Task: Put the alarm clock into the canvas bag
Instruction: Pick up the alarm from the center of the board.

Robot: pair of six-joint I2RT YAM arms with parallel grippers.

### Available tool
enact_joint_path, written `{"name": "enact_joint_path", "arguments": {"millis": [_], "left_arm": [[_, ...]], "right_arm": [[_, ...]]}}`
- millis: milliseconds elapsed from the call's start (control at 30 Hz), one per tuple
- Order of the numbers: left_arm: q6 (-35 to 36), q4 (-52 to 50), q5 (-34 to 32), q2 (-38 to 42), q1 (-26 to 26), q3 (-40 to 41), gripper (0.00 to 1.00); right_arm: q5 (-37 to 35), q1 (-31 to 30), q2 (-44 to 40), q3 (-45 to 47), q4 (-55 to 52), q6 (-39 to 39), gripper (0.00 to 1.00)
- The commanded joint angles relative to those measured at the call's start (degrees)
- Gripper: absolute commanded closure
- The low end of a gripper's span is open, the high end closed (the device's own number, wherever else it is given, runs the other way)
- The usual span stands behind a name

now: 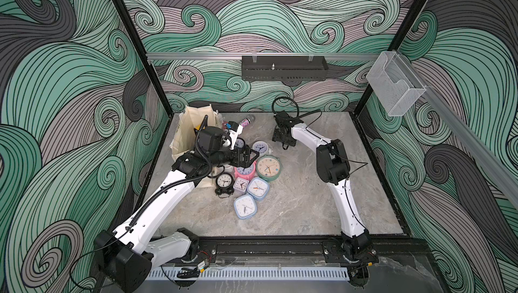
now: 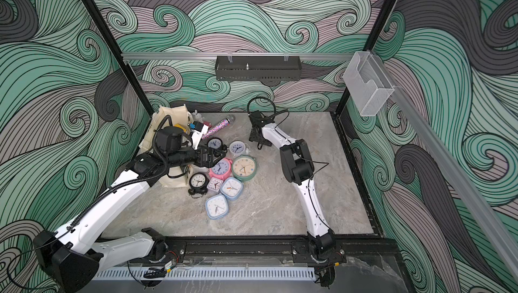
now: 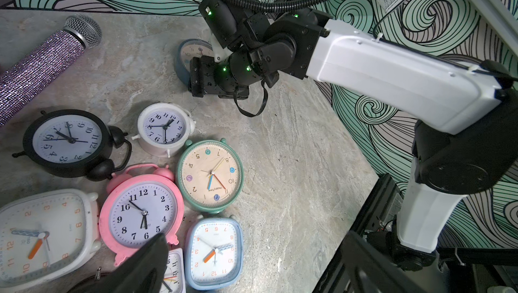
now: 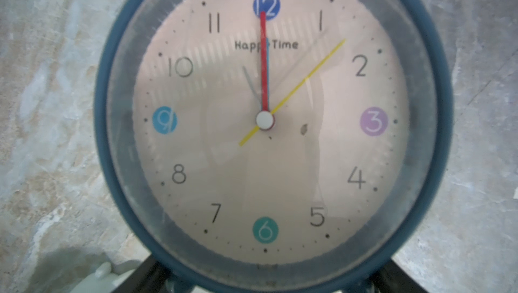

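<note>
Blue-rimmed alarm clock (image 4: 263,120) lying on table (image 4: 42,109), face up. Round, so no long axis. 6 end between right gripper (image 3: 197,80) jaws, 12 end pointing away. Jaws spread wide around rim; can't tell if pads bite. Well apart from canvas bag (image 1: 183,134), beyond clock pile (image 1: 252,185). Left gripper (image 1: 248,157) fully spread, empty, above pink clock (image 1: 244,171) near bag.

Glittery purple microphone (image 3: 42,61) on marble table (image 1: 308,202) — black shelf (image 1: 284,68) above.
</note>
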State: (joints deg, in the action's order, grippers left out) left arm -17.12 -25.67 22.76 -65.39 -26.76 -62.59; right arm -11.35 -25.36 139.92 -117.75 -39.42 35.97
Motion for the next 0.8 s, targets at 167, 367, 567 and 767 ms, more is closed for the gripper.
{"name": "enact_joint_path", "arguments": {"millis": [167,367,567,767], "left_arm": [[0.03,0.45,-0.47,1.26,-0.26,-0.08,0.01],[-2.52,-0.19,-3.31,0.64,-0.25,-0.25,0.01],[-7.63,1.68,7.38,-4.24,-0.34,-4.88,0.01],[-11.19,-1.27,13.75,-12.78,-0.33,-13.26,0.02]], "right_arm": [[0.24,-0.01,-13.45,13.51,7.05,-4.01,0.37],[2.73,-0.96,-28.82,29.96,13.44,-7.97,0.42],[8.64,-1.54,-46.71,46.19,17.47,-11.66,0.47],[13.98,-2.49,-62.13,56.8,18.46,-13.6,0.47]]}}
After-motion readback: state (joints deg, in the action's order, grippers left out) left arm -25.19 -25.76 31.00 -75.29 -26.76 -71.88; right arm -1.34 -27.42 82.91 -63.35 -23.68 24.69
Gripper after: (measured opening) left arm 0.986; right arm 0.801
